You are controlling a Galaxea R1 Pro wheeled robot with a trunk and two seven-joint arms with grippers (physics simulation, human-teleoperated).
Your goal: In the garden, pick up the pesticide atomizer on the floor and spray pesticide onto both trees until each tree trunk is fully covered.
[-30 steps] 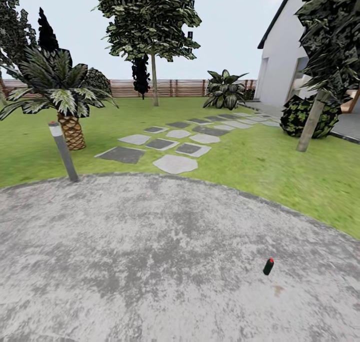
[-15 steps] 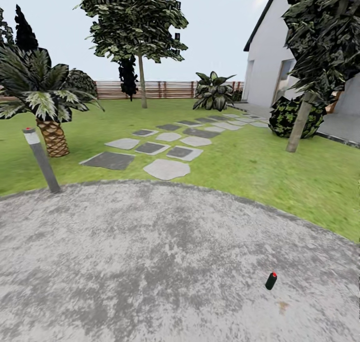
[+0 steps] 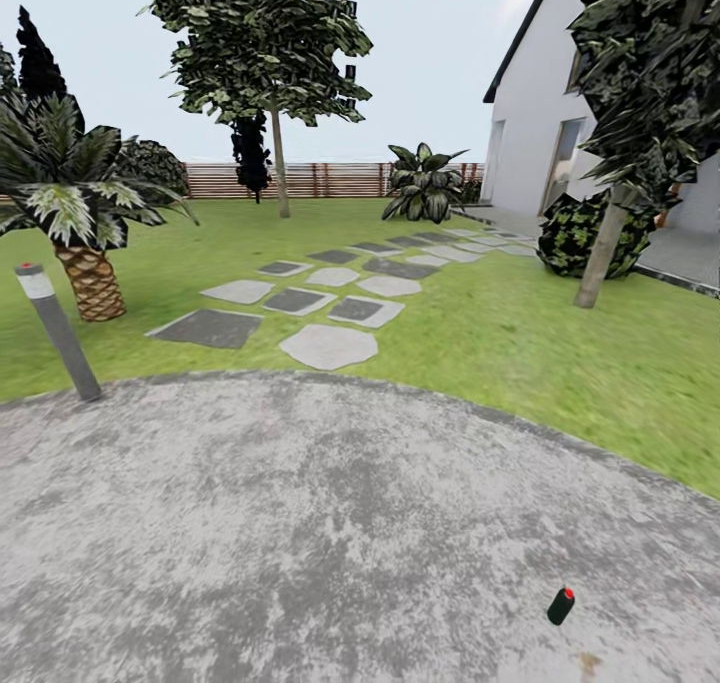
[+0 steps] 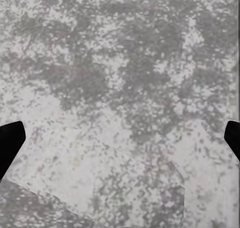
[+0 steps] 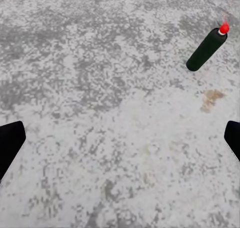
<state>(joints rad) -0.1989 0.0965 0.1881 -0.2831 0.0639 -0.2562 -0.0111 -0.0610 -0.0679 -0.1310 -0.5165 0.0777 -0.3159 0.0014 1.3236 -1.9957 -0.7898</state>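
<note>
The pesticide atomizer [image 3: 561, 606], a small dark green bottle with a red cap, stands tilted on the grey speckled floor [image 3: 300, 523], low and to the right in the head view. It also appears in the right wrist view as the atomizer [image 5: 207, 48], ahead of my right gripper [image 5: 120, 143], which is open and empty, well apart from it. My left gripper [image 4: 120, 143] is open over bare paving. One tree [image 3: 279, 168] stands far off by the fence. The other tree [image 3: 603, 255] leans at the right, its trunk grey-tan.
A grey bollard lamp [image 3: 57, 328] stands at the paving's left edge, with a short palm [image 3: 88, 273] behind it. Stepping stones [image 3: 330, 346] cross the lawn toward a white house [image 3: 540, 153]. A round shrub [image 3: 580, 228] sits behind the right tree. A slatted fence [image 3: 330, 178] closes the back.
The whole head view has shifted, so the camera moved: the atomizer now sits lower in the picture and the bollard and palm lie further left. Nothing was grasped.
</note>
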